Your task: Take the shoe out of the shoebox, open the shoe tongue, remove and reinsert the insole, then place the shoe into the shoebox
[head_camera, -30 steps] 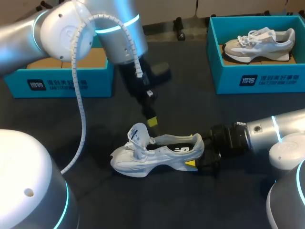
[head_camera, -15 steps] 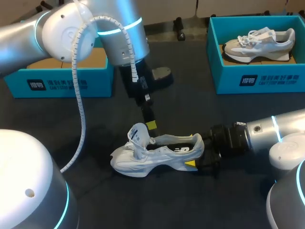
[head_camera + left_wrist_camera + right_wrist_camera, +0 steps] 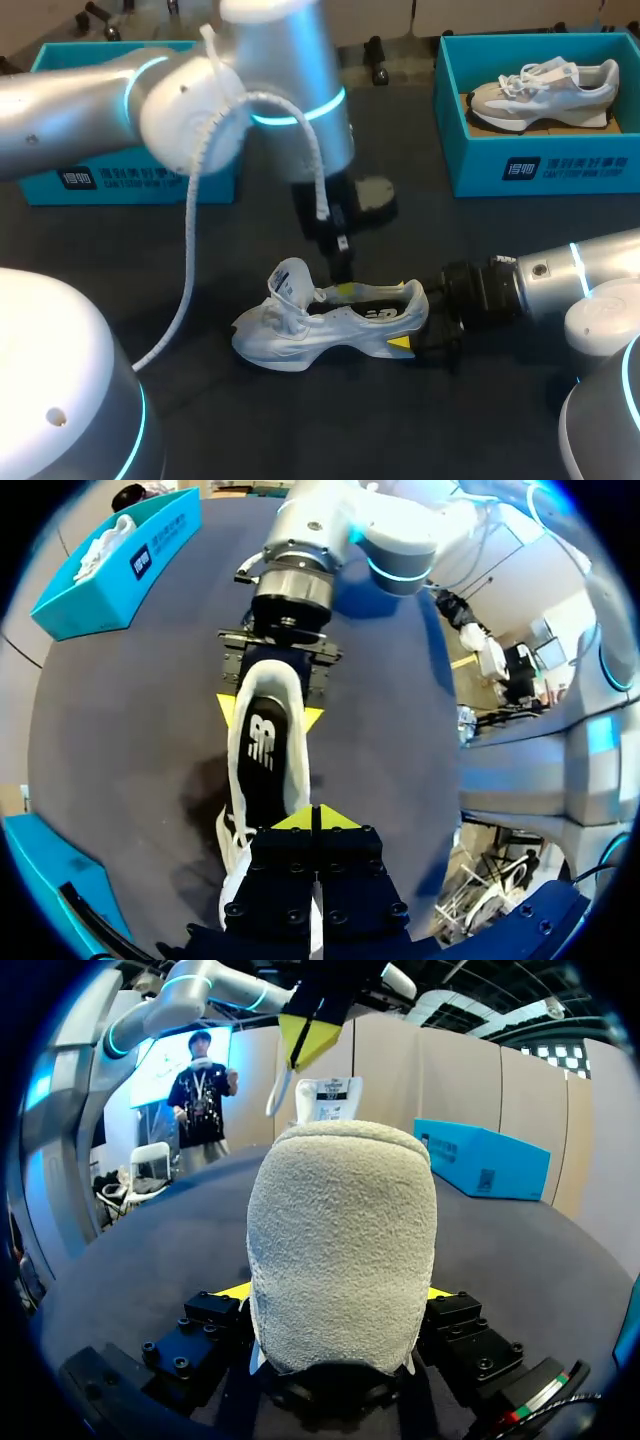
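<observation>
My right fingers (image 3: 340, 1295) were clamped on the heel of the pale sneaker (image 3: 330, 325), one yellow tip on each side of its padded back, keeping it upright on its sole. My left fingers (image 3: 312, 818) were pressed tip to tip with nothing between them, poised just over the shoe's mouth, behind the raised tongue (image 3: 290, 280).

I judged the sneaker light. Its mesh upper looked soft enough to fold under a pinch, so the stiffer heel seemed the sound place to hold. The dark insole (image 3: 262, 765) lay flat inside. It was thin and floppy by my guess, and best pinched at its heel edge, where the collar left it exposed.

The dark surface (image 3: 500, 230) looked matte and unlikely to let the sole slide. A teal shoebox (image 3: 130, 175) stood well apart on the toe side. Another shoebox (image 3: 540, 165) beyond the heel held a second sneaker (image 3: 545, 90). The shoe sat between the two, nearer to me than either.
</observation>
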Motion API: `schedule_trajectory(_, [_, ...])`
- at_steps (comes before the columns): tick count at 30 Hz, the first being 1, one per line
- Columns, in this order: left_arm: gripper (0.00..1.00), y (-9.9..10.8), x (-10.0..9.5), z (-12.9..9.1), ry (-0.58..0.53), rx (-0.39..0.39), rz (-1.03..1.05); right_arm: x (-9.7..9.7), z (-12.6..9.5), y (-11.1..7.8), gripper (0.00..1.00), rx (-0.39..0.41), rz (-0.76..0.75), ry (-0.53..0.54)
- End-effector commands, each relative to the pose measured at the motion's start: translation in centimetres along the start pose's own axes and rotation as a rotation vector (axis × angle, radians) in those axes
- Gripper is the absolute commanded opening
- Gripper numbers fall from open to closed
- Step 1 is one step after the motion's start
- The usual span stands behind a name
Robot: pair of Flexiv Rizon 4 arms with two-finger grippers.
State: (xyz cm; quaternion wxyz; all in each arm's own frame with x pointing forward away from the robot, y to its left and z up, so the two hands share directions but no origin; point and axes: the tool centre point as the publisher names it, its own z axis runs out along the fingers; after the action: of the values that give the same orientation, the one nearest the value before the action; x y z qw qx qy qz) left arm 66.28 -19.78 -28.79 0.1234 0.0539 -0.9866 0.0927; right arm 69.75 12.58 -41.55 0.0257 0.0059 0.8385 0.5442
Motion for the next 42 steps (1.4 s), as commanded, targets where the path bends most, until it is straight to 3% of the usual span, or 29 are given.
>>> schedule_trajectory(1, [0.00,-0.4,-0.2,1.8,-0.013,0.002,-0.004,0.3,0.4,-0.3,0.00,0.004,0.000,-0.003])
schedule_trajectory(15, [0.00,-1.0,-1.2,3.0,-0.023,0.038,-0.013,0.3,0.4,-0.3,0.00,0.004,0.000,-0.003])
schedule_trajectory(28, [0.00,-1.2,-1.3,2.7,-0.028,0.022,0.004,0.3,0.4,-0.3,0.00,0.004,0.000,-0.003])
schedule_trajectory(42, [0.00,-1.9,-2.9,5.6,-0.013,-0.032,0.041,0.3,0.4,-0.3,0.00,0.004,0.000,-0.003])
